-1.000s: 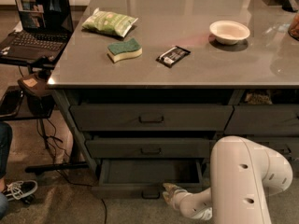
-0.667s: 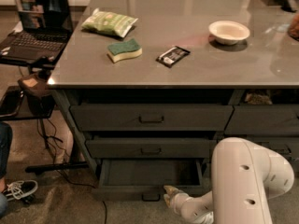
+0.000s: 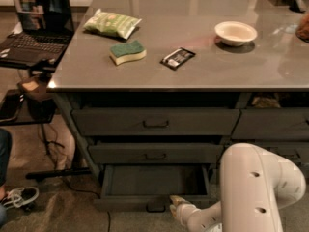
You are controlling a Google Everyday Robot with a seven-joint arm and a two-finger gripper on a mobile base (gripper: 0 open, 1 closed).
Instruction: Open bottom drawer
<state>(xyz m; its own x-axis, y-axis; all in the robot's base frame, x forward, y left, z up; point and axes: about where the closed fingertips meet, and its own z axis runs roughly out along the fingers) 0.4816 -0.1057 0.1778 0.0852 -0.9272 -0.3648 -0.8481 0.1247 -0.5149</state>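
The bottom drawer (image 3: pixel 126 204) is the low dark grey one under the left stack. It stands pulled out, and its plain tray (image 3: pixel 154 180) shows with nothing in it. A small dark loop handle (image 3: pixel 155 207) sits at the centre of its front. My gripper (image 3: pixel 177 205) is at the drawer's front edge, just right of the handle, at the end of my white arm (image 3: pixel 251 192), which fills the lower right. It touches the front.
Above are the middle drawer (image 3: pixel 154 153) and the top drawer (image 3: pixel 154 122), both closed. The counter (image 3: pixel 203 76) carries a sponge (image 3: pixel 127 51), a green bag (image 3: pixel 112 23), a black packet (image 3: pixel 177 58) and a bowl (image 3: pixel 235 33). At left are a laptop (image 3: pixel 34 28) on a stand, floor cables and a person's shoe (image 3: pixel 19 197).
The bottom drawer has slid further out towards the camera. My gripper has moved the same way, staying at the drawer's front edge.
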